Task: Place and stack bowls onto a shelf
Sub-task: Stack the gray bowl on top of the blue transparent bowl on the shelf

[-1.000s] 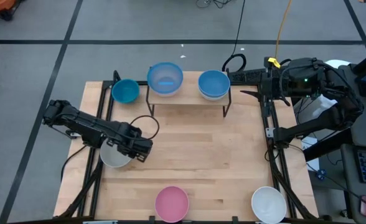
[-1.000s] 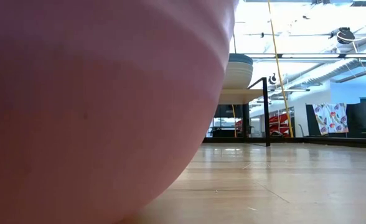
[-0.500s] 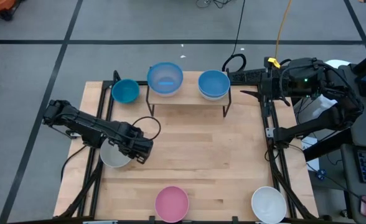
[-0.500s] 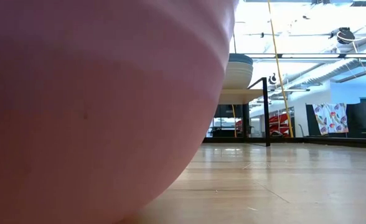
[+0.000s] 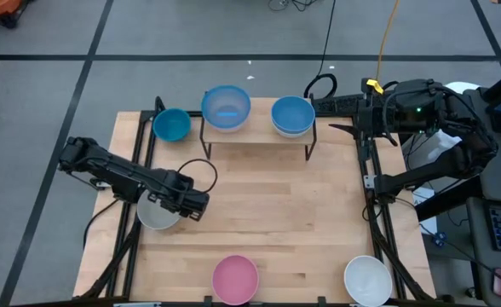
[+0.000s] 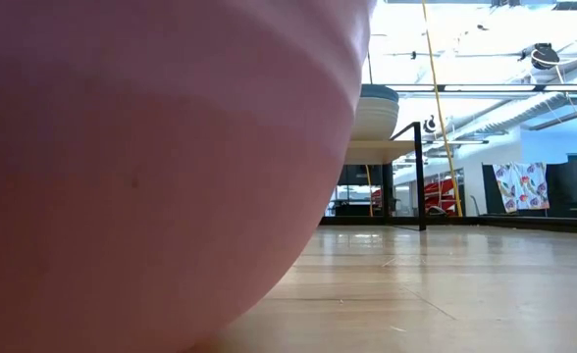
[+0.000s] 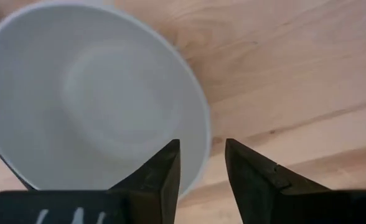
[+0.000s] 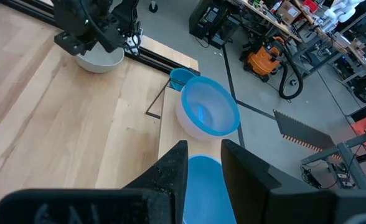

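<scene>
1. A grey-white bowl [image 5: 157, 213] sits upright, mouth to the ceiling, near the table's [image 5: 285, 213] left edge; being round, it has no long axis to speak of.
2. The left gripper [image 7: 201, 163] hangs directly over that bowl's rim, its fingers [image 7: 164, 171] narrowly parted with one tip inside the rim and the other outside, not visibly pressing it.
3. The left arm [image 5: 114, 173] reaches in low from the table's left side, wrist angled down toward the bowl.
4. The right gripper [image 8: 203, 163] waits high over the table's right rear corner, fingers slightly apart and holding nothing; ahead of it the shelf [image 5: 259, 136] carries a light blue bowl [image 5: 226, 107] and a blue bowl [image 5: 292, 115].
5. A teal bowl [image 5: 171, 125] stands just beside the shelf; a pink bowl [image 5: 235, 279] and a white bowl [image 5: 368, 280] sit at the front edge.
6. Compared with a second earlier, nothing has visibly shifted.
</scene>
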Controlling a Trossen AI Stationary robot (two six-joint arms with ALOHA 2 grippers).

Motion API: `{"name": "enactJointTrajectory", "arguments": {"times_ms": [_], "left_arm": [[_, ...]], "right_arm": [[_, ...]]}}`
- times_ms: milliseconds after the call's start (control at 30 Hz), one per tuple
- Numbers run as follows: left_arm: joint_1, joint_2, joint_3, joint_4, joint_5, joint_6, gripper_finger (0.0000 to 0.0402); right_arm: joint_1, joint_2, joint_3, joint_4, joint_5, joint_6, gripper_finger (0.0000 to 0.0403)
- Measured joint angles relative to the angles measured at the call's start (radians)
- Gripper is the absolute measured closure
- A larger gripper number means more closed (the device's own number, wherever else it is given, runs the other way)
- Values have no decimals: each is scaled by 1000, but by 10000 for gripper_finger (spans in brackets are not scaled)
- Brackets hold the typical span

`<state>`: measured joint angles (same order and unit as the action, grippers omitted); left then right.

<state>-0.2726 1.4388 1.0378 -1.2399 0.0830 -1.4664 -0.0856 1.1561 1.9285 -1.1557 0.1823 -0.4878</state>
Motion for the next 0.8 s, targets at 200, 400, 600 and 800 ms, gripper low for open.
{"name": "enactJointTrajectory", "arguments": {"times_ms": [200,400,600,800], "left_arm": [[0,0,-96,152,7,-9,268],[0,0,-197,268,8,-16,268],[0,0,-269,344,34,-92,297],[0,-2,-264,347,43,-64,386]], "right_arm": [[0,0,0,11,0,-4,314],[0,0,0,33,0,-30,314],[0,0,0,40,0,-33,314],[0,0,0,47,0,-33,314]]}}
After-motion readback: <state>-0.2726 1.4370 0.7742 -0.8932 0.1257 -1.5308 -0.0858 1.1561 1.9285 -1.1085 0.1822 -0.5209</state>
